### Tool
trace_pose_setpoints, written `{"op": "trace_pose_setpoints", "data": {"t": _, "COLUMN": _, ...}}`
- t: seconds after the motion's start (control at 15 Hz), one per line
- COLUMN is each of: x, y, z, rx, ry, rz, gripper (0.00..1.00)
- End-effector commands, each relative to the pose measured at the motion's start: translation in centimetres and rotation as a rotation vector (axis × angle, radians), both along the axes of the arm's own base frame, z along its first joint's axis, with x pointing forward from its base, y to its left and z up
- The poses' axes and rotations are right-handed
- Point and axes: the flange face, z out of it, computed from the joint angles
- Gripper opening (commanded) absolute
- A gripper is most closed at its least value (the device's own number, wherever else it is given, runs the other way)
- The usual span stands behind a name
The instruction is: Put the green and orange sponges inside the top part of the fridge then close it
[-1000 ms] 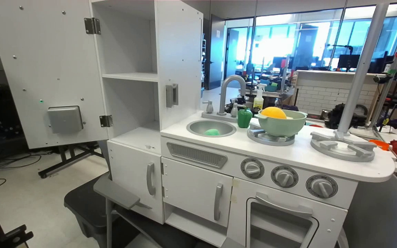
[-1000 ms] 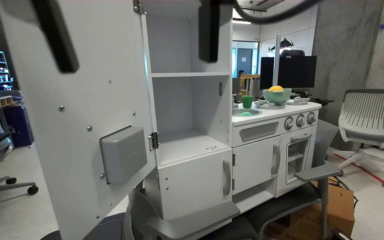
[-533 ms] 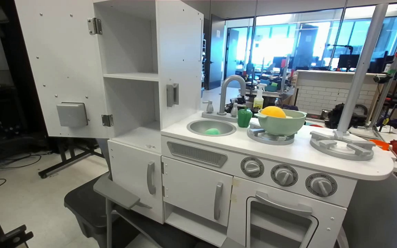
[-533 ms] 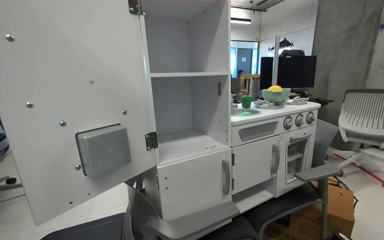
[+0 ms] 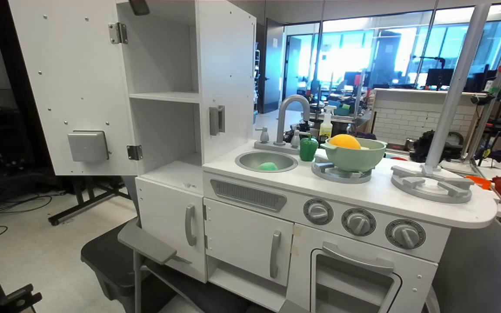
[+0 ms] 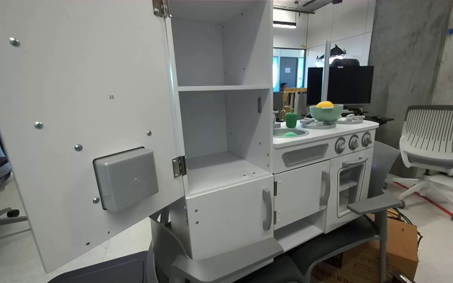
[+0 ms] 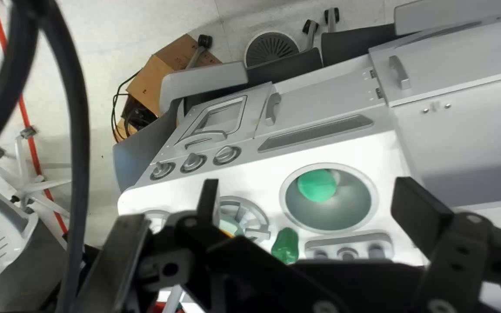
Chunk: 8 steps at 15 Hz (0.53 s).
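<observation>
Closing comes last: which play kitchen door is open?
The tall fridge door with the grey box; the lower fridge door, under-sink door and oven door are shut.

from where i'm standing, the far windows [image 5: 342,52] are glowing bluish white, a monitor [image 6: 350,84] is sitting dark, a concrete wall [image 6: 403,78] is rising behind a white swivel chair [image 6: 435,158], and a red line [image 7: 25,115] is crossing the pale floor [image 7: 102,26].

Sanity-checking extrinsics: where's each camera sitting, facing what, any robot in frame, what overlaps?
In an exterior view: camera before the counter, facing it; dark tip up top, likely robot.
In an exterior view: camera before the fridge, facing into it; nothing clearly robot.
Wrist view: above, looking down on the sink; open claw, cable show.
Both exterior views share fridge, sink, bowl.
</observation>
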Motion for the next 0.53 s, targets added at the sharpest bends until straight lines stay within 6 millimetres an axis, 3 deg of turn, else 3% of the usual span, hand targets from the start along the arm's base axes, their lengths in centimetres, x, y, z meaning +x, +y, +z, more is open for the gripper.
{"op": "trace_pose_setpoints", "data": {"t": 0.0, "x": 6.3, "y": -6.7, "z": 0.2, "rx": 0.004, "ry": 0.028, "rz": -0.010, "gripper": 1.00}}
{"op": "trace_pose_setpoints", "data": {"t": 0.13, "x": 9.5, "y": -10.4, "z": -0.6, "rx": 0.013, "ry": 0.035, "rz": -0.015, "gripper": 1.00}}
{"op": "trace_pose_setpoints", "data": {"t": 0.27, "x": 12.7, "y": -12.8, "z": -2.1, "rx": 0.025, "ry": 0.051, "rz": -0.006, "gripper": 1.00}}
{"op": "trace_pose_setpoints", "data": {"t": 0.47, "x": 17.2, "y": -13.9, "z": -6.3, "rx": 0.077, "ry": 0.076, "rz": 0.013, "gripper": 1.00}}
